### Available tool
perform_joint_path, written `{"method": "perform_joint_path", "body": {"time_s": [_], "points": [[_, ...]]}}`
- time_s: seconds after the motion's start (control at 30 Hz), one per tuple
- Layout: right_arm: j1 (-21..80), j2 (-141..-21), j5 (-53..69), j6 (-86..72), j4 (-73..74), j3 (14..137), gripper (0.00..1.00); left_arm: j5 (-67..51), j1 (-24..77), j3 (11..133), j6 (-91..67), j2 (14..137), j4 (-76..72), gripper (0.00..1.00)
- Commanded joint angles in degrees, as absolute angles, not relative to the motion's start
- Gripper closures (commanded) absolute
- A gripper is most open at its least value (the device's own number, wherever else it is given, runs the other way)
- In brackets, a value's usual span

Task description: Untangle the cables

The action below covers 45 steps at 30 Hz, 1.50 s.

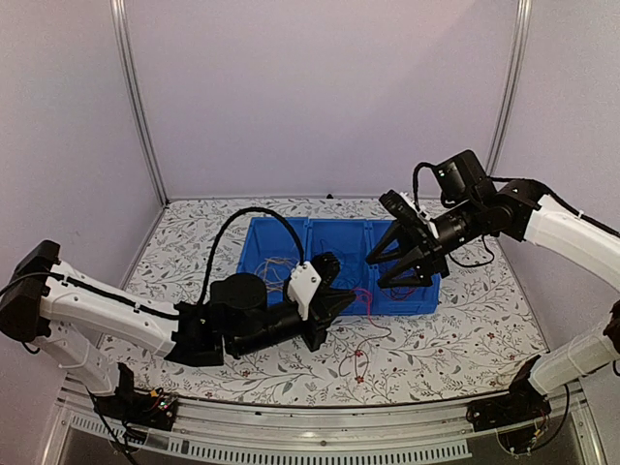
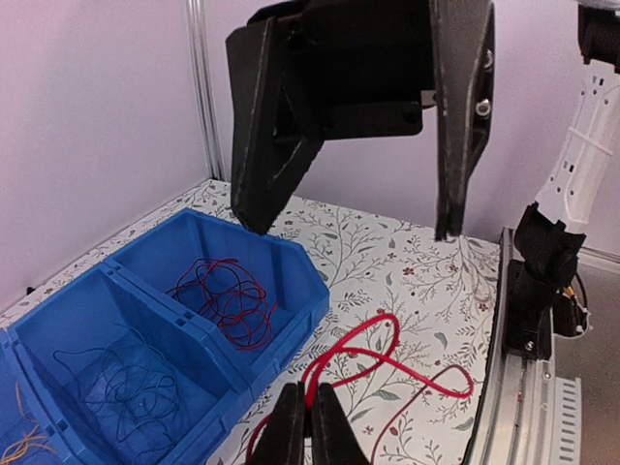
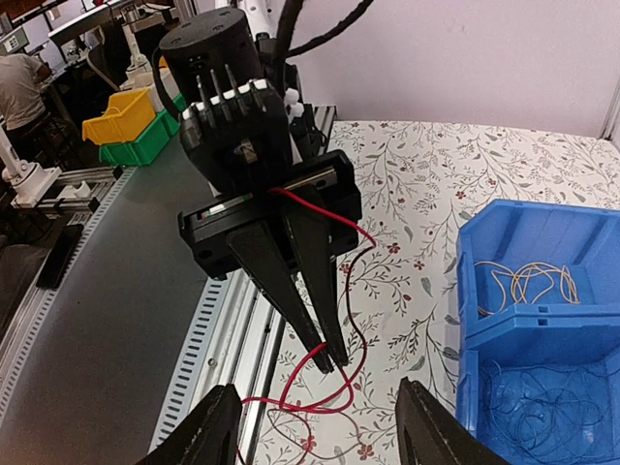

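Red cable (image 2: 384,318), seemingly pinched, sprawls outside bin (image 2: 312,279) rim.

White shells (image 1: 107,310), black joints (image 1: 242,291) (thick black cable (image 1: 231,229))

Pale lilac-white walls (image 1: 320,97) on three sides, plain, evenly lit with no hard shadows, and slim aluminium posts (image 1: 134,97) (image 1: 511,87) in the two back corners. Table (image 1: 484,339) covered in a white cloth with a grey leaf-and-flower print and small red blooms, with a slotted aluminium rail (image 1: 320,448) along the near edge. The right wrist view shows a grey surface (image 3: 97,368) beside the table, a yellow bin (image 3: 116,114) touching a green bin (image 3: 145,143), cluttered benches behind, and a person in a grey top (image 3: 19,92) at the left edge.
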<state>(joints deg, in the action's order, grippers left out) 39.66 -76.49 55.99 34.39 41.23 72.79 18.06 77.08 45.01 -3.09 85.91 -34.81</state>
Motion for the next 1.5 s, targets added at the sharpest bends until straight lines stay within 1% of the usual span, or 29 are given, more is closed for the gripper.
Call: {"method": "perform_joint_path", "body": {"time_s": [0.0,0.13,0.23,0.37,0.43,0.57,0.67,0.73,0.77,0.93,1.03,1.2,1.3,1.47], "points": [[42.0,-78.6,56.3,34.9,43.6,73.7,0.41,17.5,76.7,45.3,-5.0,86.3,-34.2,1.0],[43.5,-80.1,55.5,35.2,44.0,73.5,0.42,18.7,76.7,45.3,-5.4,86.1,-34.3,1.0],[43.9,-81.3,56.7,35.2,44.2,73.7,0.5,19.6,76.7,45.1,-5.5,85.6,-34.1,1.0],[44.4,-82.8,58.2,35.3,44.4,74.8,0.65,20.3,76.7,44.5,-5.8,85.0,-34.2,1.0],[44.6,-83.5,58.6,35.3,44.7,75.3,0.71,20.5,76.7,44.2,-5.8,84.6,-34.6,1.0],[44.6,-84.7,59.8,35.1,44.5,75.8,0.99,20.6,76.7,44.0,-5.9,84.7,-35.0,1.0],[44.6,-84.6,61.0,34.1,43.9,75.9,1.0,21.2,76.7,44.7,-5.7,85.8,-35.6,0.99],[44.6,-84.7,62.4,33.7,43.9,76.1,1.0,22.9,76.7,45.7,-5.2,87.1,-36.7,0.89],[44.6,-84.8,63.1,33.5,44.0,76.3,1.0,23.6,76.7,46.2,-4.7,88.0,-37.6,0.87],[44.6,-85.7,65.2,33.0,44.8,77.5,1.0,28.2,76.7,49.5,-2.2,92.7,-41.5,0.87],[44.6,-85.6,65.4,32.8,44.7,77.2,1.0,29.6,76.7,48.6,-1.9,93.6,-46.8,0.89],[44.6,-84.5,64.5,32.4,43.6,75.4,1.0,28.7,76.7,44.6,-2.2,92.5,-55.1,0.89],[44.6,-84.1,64.2,32.2,43.2,74.7,1.0,25.6,76.6,41.6,-1.9,90.8,-60.0,0.89],[44.6,-84.4,64.4,31.9,42.7,75.2,1.0,22.9,76.6,40.2,-1.3,89.9,-62.5,0.88]]}}
